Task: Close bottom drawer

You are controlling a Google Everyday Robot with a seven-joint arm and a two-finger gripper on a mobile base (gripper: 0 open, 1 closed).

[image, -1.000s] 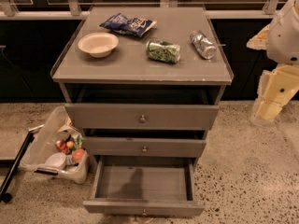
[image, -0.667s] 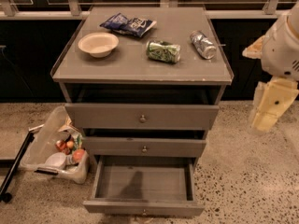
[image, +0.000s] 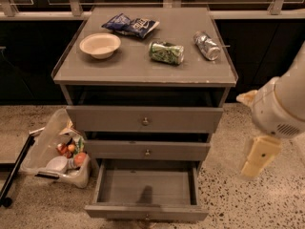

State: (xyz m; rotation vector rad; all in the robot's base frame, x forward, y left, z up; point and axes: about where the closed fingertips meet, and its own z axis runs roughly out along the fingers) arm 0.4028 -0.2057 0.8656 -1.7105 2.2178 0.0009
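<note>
Three drawers stack in the grey-brown cabinet (image: 143, 87) in front of me, and the bottom drawer (image: 124, 187) is pulled well out over the speckled floor (image: 248, 204). Its shallow box is open to view, with only a dark shadow on its bare base. A small round knob (image: 147, 217) sits at the middle of its slim front, right at the lower edge of what I can see. The middle drawer (image: 147, 150) and the top drawer (image: 144, 119) above it are pushed in, or close to it. On the cabinet's top there is a pale bowl (image: 100, 45) at the left, a blue snack bag (image: 131, 25) behind it, a green can (image: 166, 52) lying on its side near the centre, and a silver can (image: 207, 45) on its side to the right. The gripper (image: 259, 157) hangs off to the right of the cabinet, below the arm's (image: 279, 109) white rounded joint. It is well apart from the bottom drawer and touching nothing. It is wide open. On the floor to the left, just beside the cabinet, a clear plastic bin (image: 52, 149) holds a jumble of fruit and packets.
</note>
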